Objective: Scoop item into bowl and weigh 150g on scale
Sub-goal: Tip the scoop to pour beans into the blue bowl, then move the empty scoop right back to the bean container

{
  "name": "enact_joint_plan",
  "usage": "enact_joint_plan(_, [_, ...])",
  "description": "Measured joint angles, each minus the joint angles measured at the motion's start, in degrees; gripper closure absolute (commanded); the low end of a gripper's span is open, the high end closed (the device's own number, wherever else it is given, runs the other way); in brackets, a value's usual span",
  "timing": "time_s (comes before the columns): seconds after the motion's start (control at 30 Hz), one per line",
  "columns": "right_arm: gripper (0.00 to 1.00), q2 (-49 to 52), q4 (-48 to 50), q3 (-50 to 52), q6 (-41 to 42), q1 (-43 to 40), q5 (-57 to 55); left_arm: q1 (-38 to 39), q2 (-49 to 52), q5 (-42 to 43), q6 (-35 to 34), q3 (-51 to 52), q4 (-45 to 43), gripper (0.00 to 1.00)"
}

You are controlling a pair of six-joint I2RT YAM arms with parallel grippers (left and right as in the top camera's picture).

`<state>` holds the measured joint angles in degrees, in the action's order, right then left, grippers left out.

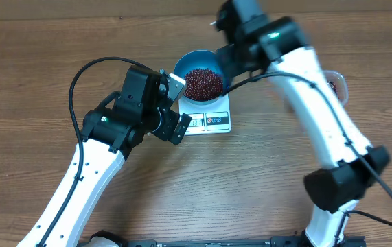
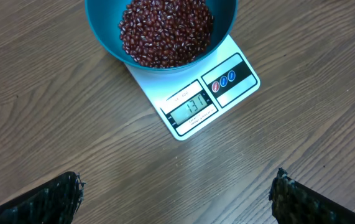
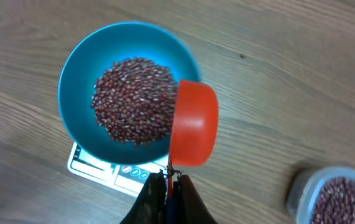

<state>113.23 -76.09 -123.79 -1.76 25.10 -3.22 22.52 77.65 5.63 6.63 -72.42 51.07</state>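
Your right fingers are clamped on the handle of the orange scoop, its cup over the rim of the blue bowl of beans on the scale, while your left fingers hang wide apart nearby.

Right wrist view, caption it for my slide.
Right gripper holds an orange scoop over the beans in the blue bowl on the scale.

Reads 131 on the display window along the front edge of the scale. Cannot make out the small print above it, nor the blue marks on the buttons alongside.
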Motion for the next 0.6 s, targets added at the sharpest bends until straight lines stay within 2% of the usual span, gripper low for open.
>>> enact_joint_plan(0.33, [0.96, -7.0, -6.7, -0.6, -2.4, -25.4, 18.8, 0.0, 0.0, 0.0, 0.0, 0.0, 0.0, 0.00])
enact_joint_plan(0.6, [0.96, -7.0, -11.0, -0.4, -2.8, -42.4, 23.4, 0.0, 0.0, 0.0, 0.0, 0.0, 0.0, 0.01])
